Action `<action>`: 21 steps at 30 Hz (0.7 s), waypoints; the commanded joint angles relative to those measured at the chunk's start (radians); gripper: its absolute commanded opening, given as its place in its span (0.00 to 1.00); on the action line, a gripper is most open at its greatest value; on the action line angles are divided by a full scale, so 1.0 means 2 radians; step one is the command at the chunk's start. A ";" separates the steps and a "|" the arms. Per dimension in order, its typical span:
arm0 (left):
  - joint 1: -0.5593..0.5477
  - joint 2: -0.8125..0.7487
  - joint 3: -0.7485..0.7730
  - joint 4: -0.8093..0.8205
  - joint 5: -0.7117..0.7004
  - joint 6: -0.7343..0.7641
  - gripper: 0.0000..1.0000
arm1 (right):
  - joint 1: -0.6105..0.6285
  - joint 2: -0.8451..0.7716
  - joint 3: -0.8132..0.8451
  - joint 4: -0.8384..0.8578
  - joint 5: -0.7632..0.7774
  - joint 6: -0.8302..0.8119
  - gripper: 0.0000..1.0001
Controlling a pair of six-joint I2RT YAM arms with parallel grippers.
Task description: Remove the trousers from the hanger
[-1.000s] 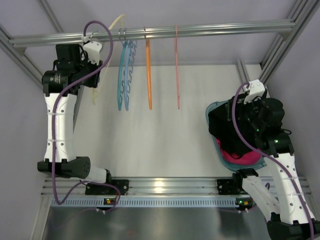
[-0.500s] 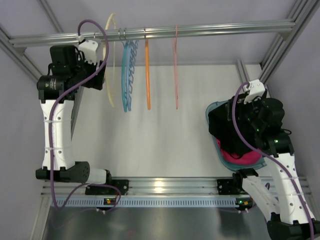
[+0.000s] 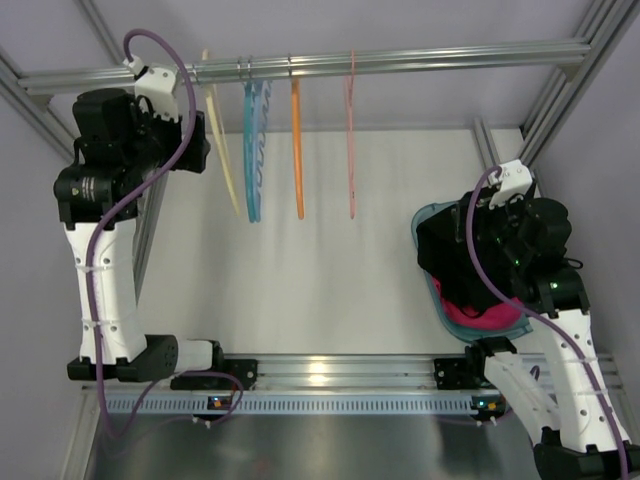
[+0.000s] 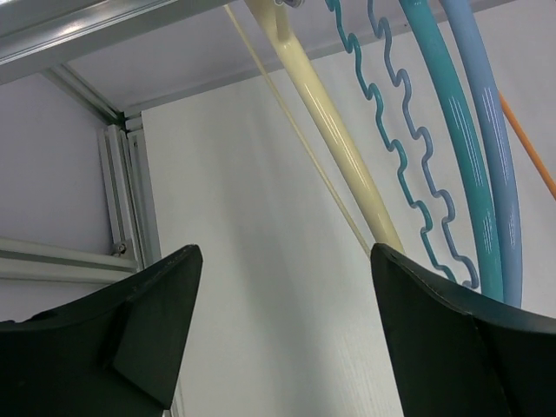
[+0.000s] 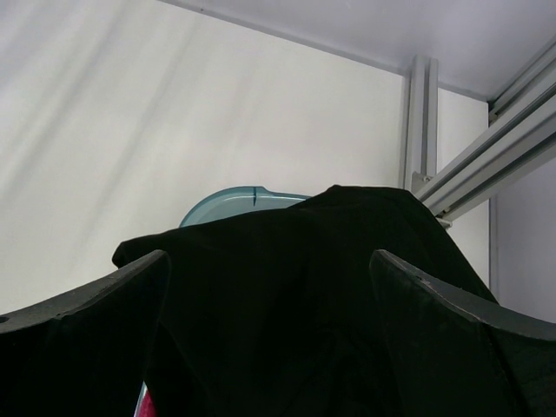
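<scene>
Separation is what counts here: the trousers (image 3: 455, 255) and the hanger (image 3: 222, 150) are well apart, at opposite sides of the tabletop (image 3: 330, 290). The trousers lie as a crumpled black heap across a teal tub (image 3: 425, 215) on the right, on top of a magenta-pink cloth (image 3: 480, 315). The cream hanger hangs bare from the rail (image 3: 400, 58) at the far left, just beside the light-blue hangers (image 3: 255, 140). Its long arm slants down and away from the hook.

The right gripper (image 5: 268, 261) is by far the nearer one to the trousers. Its fingers are spread wide and the fabric fills the view between and beyond them. I cannot tell whether they touch it, but they are not pinching it. The left gripper (image 4: 282, 261) is the one near the hanger, with its fingers also spread and holding nothing. In the left wrist view the hanger's arm runs diagonally past, above the gap and towards the right-hand finger, without touching either finger.

With nothing draped on the hanger, the removal looks done. Any further move would probably only be pulling the arms back, the right one straight up from the heap.
</scene>
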 commanded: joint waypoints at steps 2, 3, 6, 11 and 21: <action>0.001 0.009 0.007 0.042 0.032 -0.028 0.84 | -0.007 -0.005 0.007 0.011 -0.001 0.006 1.00; 0.001 0.009 0.005 0.046 0.043 -0.039 0.84 | -0.007 -0.007 0.007 0.011 0.000 0.006 1.00; 0.001 0.002 -0.017 0.070 0.065 -0.062 0.82 | -0.007 -0.012 0.001 0.011 0.002 0.004 0.99; 0.001 -0.017 -0.076 0.124 0.061 -0.093 0.78 | -0.007 -0.017 -0.006 0.011 0.003 0.005 0.99; 0.001 -0.034 -0.169 0.238 0.040 -0.164 0.66 | -0.007 -0.012 -0.010 0.017 0.006 0.007 1.00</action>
